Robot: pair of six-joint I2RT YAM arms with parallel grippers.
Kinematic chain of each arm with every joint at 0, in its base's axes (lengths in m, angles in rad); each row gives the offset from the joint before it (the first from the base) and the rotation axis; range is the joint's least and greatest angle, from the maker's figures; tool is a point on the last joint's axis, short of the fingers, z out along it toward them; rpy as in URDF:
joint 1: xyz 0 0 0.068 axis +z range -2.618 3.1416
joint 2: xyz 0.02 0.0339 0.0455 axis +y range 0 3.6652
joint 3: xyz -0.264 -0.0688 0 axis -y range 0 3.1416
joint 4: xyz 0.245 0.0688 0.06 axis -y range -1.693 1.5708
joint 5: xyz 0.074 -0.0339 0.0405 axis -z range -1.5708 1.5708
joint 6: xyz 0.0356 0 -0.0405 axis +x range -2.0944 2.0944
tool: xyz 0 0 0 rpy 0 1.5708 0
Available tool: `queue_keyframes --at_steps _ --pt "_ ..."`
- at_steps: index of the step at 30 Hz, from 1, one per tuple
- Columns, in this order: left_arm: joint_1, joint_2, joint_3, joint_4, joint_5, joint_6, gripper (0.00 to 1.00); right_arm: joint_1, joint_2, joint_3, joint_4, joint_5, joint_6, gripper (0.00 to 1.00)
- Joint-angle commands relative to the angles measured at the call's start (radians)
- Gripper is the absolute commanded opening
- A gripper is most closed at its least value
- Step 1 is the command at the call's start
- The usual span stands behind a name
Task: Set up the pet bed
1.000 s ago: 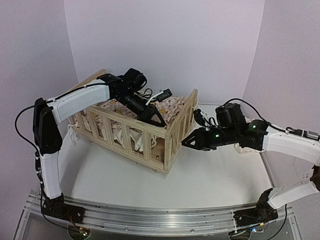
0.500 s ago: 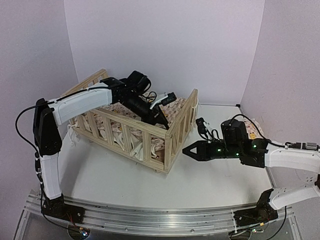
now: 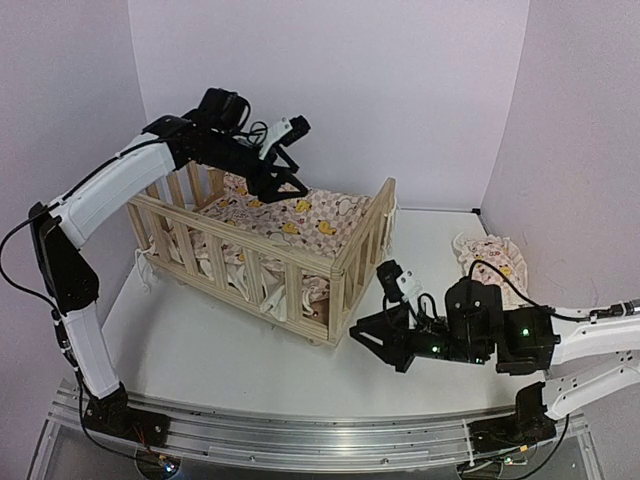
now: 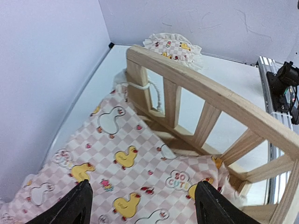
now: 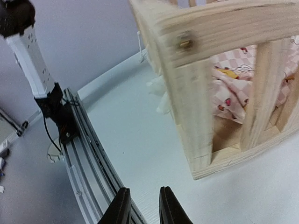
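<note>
The pet bed (image 3: 262,268) is a light-wood slatted crib at the table's middle left. Inside it the pink-checkered duck cushion (image 3: 300,215) lies spread flat. My left gripper (image 3: 288,178) hangs above the bed's back part, open. In the left wrist view its fingers (image 4: 80,205) stand wide apart over the cushion (image 4: 117,149) with nothing between them, and the bed's end rail (image 4: 210,93) crosses ahead. My right gripper (image 3: 372,340) hovers well above the table by the bed's near right corner. Its jaws (image 5: 142,207) show a narrow empty gap, beside the corner post (image 5: 187,93).
A small matching pillow (image 3: 488,252) lies on the table at the right, seen past the rail (image 4: 175,46). White tie strings (image 3: 143,266) hang off the bed's left end. The aluminium rail (image 3: 300,435) runs along the near edge (image 5: 79,140).
My left gripper opened, let go of the cushion and rose up and back out of the bed. My right arm moved toward the near edge at about the same height.
</note>
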Motion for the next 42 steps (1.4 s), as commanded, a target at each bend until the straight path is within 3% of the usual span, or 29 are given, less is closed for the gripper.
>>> queue_keyframes --at_steps 1,5,9,14,21,24,27,31,36,42 --pt "0.070 -0.144 0.051 -0.164 0.122 0.176 0.77 0.148 0.088 0.045 0.064 0.239 -0.199 0.24" --pt "0.074 -0.225 -0.029 -0.396 0.290 0.366 0.78 0.169 0.214 0.032 0.286 0.222 -0.308 0.26" --pt "0.071 -0.269 -0.152 -0.535 0.272 0.550 0.78 0.170 0.353 0.086 0.400 0.271 -0.431 0.28" --pt "0.049 -0.300 -0.287 -0.522 0.142 0.679 0.80 0.165 0.465 0.141 0.432 0.411 -0.508 0.28" --pt "0.019 -0.266 -0.333 -0.426 0.013 0.700 0.78 0.142 0.489 0.140 0.433 0.439 -0.490 0.29" --pt "0.013 -0.243 -0.338 -0.449 -0.003 0.699 0.60 0.115 0.487 0.123 0.433 0.430 -0.465 0.29" --pt "-0.013 -0.227 -0.338 -0.478 -0.012 0.663 0.31 0.081 0.462 0.087 0.433 0.407 -0.437 0.30" --pt "-0.060 -0.221 -0.343 -0.465 0.014 0.497 0.01 0.032 0.372 0.027 0.417 0.355 -0.422 0.30" --pt "-0.109 -0.208 -0.337 -0.385 0.036 0.248 0.00 0.011 0.233 -0.044 0.324 0.370 -0.438 0.31" --pt "-0.110 -0.129 -0.176 -0.419 0.039 0.189 0.00 0.002 0.186 -0.052 0.248 0.332 -0.469 0.31"
